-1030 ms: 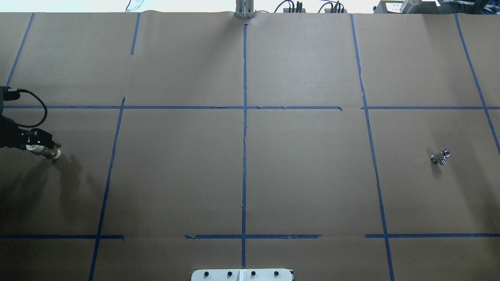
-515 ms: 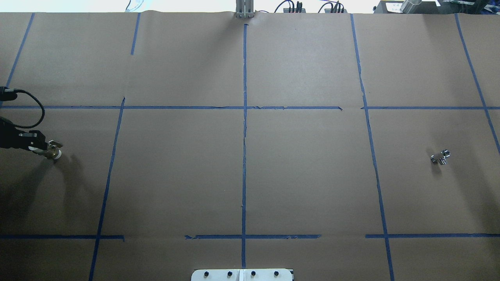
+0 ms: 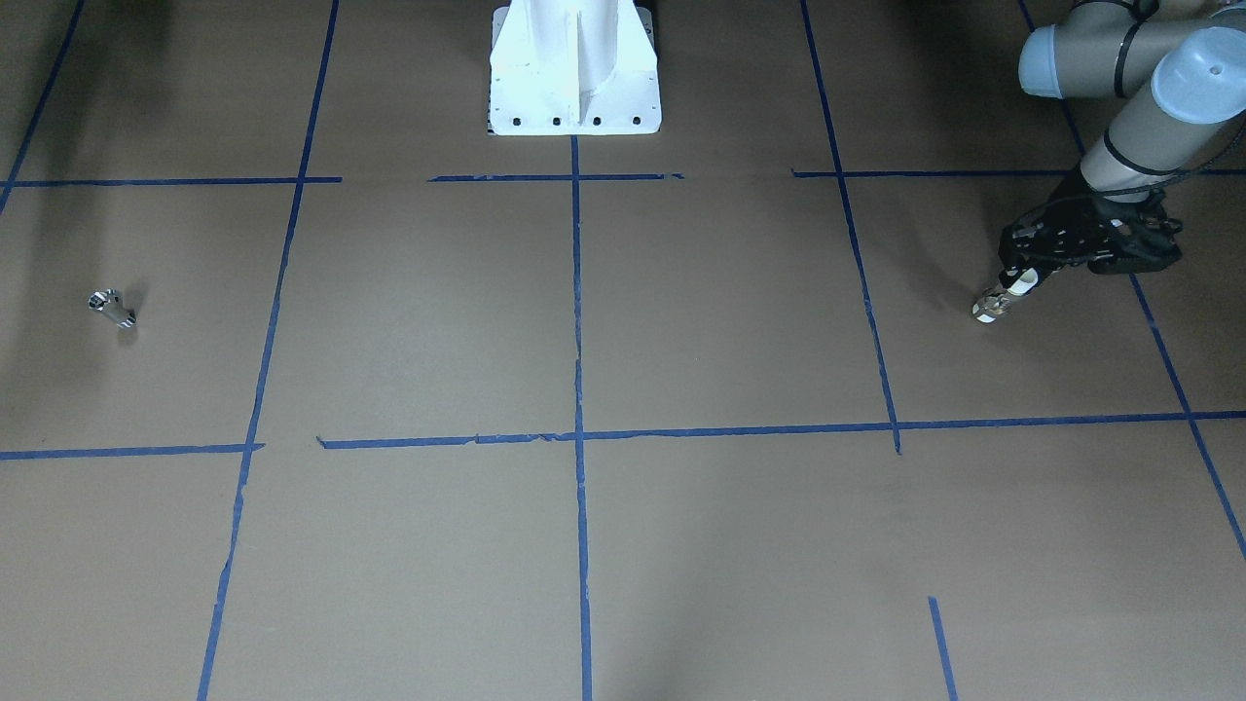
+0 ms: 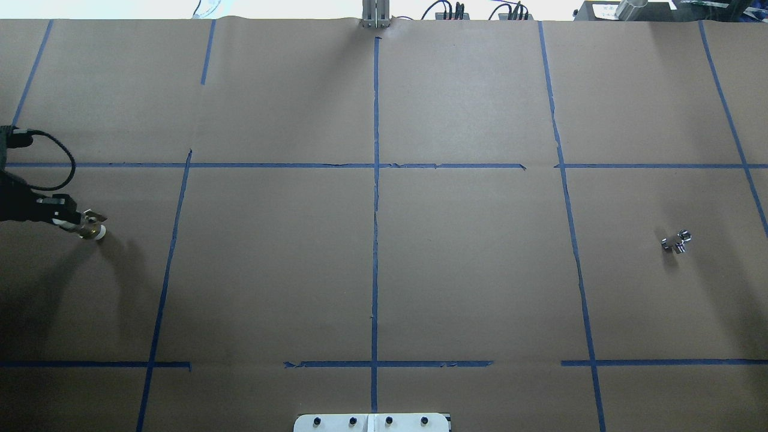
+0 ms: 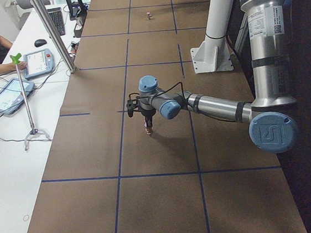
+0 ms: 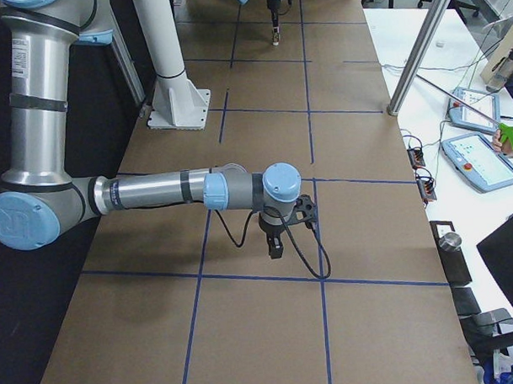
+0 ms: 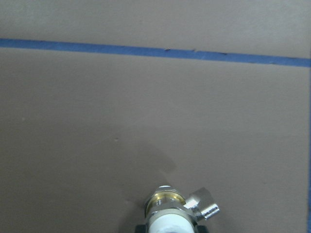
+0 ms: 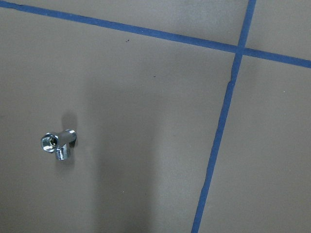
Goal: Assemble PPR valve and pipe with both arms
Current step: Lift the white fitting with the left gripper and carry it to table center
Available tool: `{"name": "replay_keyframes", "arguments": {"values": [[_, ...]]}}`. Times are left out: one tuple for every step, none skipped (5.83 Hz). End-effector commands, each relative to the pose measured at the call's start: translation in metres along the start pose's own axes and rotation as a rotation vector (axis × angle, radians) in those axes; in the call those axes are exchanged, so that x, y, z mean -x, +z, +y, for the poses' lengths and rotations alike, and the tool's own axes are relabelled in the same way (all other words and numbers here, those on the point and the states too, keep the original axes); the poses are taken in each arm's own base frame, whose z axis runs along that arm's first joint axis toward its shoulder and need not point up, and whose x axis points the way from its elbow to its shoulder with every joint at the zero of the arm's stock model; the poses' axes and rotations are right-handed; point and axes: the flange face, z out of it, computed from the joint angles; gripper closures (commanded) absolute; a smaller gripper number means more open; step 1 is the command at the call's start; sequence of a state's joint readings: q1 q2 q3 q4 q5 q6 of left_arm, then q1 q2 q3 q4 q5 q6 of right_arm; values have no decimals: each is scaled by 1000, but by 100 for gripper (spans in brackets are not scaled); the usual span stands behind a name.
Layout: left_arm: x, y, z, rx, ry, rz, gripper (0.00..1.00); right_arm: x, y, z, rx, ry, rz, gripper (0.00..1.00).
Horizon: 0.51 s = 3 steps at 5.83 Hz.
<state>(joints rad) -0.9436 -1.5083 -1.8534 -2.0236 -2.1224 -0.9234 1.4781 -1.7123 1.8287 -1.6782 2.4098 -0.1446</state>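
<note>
My left gripper [image 4: 67,221] is shut on the PPR valve [image 4: 91,231], which has a white collar and a brass-and-silver body. It holds the valve just above the paper at the table's far left. The valve also shows in the front-facing view [image 3: 991,308] below the gripper [image 3: 1017,280], and at the bottom of the left wrist view [image 7: 170,211]. The pipe [image 4: 676,242], small and shiny silver, lies alone on the right side [image 3: 110,308]; it also shows in the right wrist view [image 8: 58,143]. My right gripper [image 6: 273,244] hangs above the table; I cannot tell whether it is open or shut.
Brown paper with blue tape lines [image 4: 375,210] covers the table. The white robot base [image 3: 574,68] stands at the near-robot edge. An operator's side table with tablets [image 5: 8,93] and a metal post [image 5: 52,33] lie beyond the far edge.
My left gripper has shifted slightly right and farther from the robot with the valve in it. The pipe has not moved.
</note>
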Motion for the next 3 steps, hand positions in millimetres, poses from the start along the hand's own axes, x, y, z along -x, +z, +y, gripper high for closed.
{"name": "replay_keyframes", "arguments": {"values": [[-90,-46,-27,-35,32,66,100,3,-3,-4,-8,-7,1,0],[-188,-53,-23,7,27,99,100,3,-3,-4,-8,-7,1,0],[-289,-49,2,101,2,56,100,3,-4,-5,-9,-8,1,0]]}}
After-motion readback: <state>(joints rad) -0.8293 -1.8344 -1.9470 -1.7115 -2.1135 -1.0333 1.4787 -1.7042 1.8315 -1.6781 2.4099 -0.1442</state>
